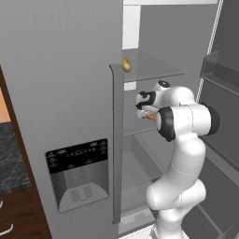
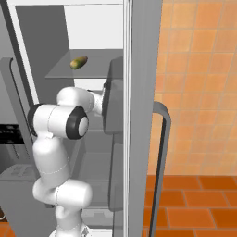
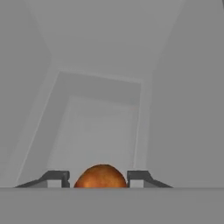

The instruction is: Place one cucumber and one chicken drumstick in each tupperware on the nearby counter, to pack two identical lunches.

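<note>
Left base view: I log the end effector (image 1: 144,110) reaching into the open fridge (image 1: 60,70) at middle-shelf height, an orange-brown item, likely the chicken drumstick (image 1: 150,116), right at its tips. A greenish-yellow item (image 1: 126,65) sits on the shelf above, well apart.

Right base view: same greenish item (image 2: 78,62) on the upper shelf; wrist hidden behind the door edge.

Hand view: drumstick (image 3: 100,176) sits directly between the two fingertips (image 3: 55,178), close against both; its long axis I cannot tell. I judge the end effector pinching the drumstick, though contact is not certain. Next, I judge, comes drawing the drumstick back out of the fridge
</note>
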{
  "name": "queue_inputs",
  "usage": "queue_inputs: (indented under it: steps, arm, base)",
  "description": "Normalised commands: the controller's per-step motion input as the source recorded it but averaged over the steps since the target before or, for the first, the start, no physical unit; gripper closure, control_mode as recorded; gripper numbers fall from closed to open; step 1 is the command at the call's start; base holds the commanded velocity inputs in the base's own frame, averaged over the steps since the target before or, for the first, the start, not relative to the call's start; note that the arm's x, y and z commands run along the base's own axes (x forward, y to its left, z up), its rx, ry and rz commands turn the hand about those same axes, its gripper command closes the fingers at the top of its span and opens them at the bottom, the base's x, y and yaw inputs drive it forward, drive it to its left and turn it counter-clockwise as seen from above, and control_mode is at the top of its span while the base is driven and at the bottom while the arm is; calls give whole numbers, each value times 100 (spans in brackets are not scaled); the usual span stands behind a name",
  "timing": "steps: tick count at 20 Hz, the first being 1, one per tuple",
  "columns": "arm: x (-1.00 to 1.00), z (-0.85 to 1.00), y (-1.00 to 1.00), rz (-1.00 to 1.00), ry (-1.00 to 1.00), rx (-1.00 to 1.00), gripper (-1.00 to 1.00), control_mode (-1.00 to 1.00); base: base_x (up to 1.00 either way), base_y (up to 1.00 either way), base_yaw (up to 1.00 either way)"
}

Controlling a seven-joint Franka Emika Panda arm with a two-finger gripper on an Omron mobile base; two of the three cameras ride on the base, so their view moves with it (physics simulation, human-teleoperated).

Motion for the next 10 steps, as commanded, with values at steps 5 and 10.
queue_inputs:
  steps: [5, 10]
  arm:
    - [-61, -21, 46, 0, 0, -4, 100, -100]
    - [-91, 2, 35, -3, 0, 0, 100, -100]
  base:
    - [0, 0, 0]
    - [0, 0, 0]
